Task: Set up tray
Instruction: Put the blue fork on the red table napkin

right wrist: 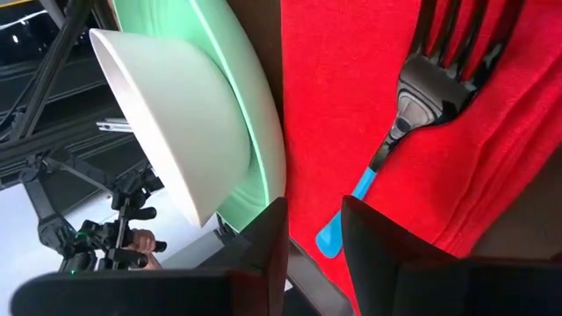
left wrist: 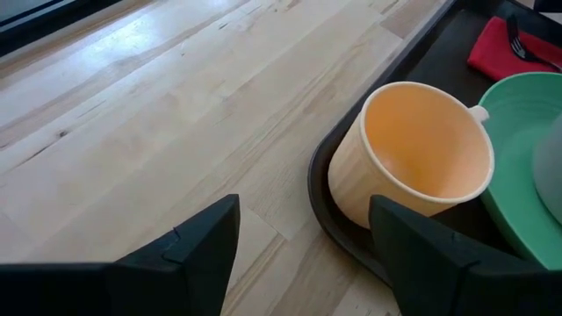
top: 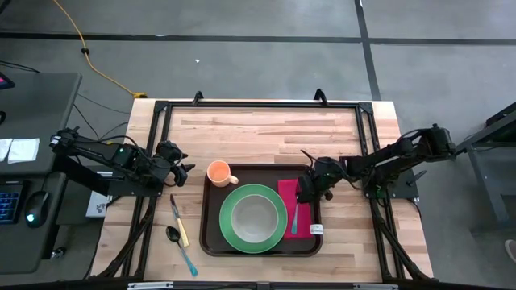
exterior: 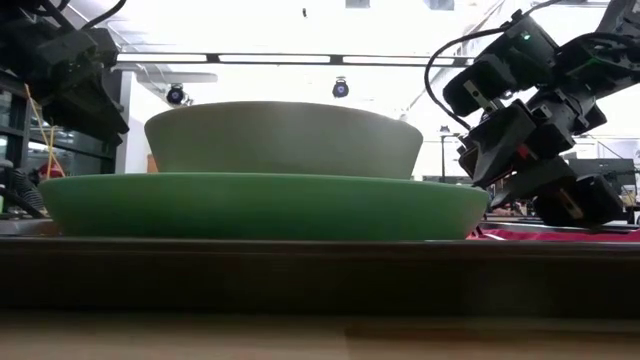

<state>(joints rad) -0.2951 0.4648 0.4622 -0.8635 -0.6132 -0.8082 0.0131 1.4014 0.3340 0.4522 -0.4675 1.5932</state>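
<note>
The dark brown tray lies mid-table. On it rest a green plate carrying a pale bowl, an orange cup standing in the far left corner, and a red napkin on the right. A black fork with a blue handle lies on the napkin. My right gripper hovers over the napkin's far end, open by a narrow gap with nothing between its fingers. My left gripper stands open just left of the cup, apart from it.
A yellow-handled knife and a blue-handled spoon lie on the wood left of the tray. A small white tag sits at the tray's near right. Bare tabletop stretches beyond the tray's far side.
</note>
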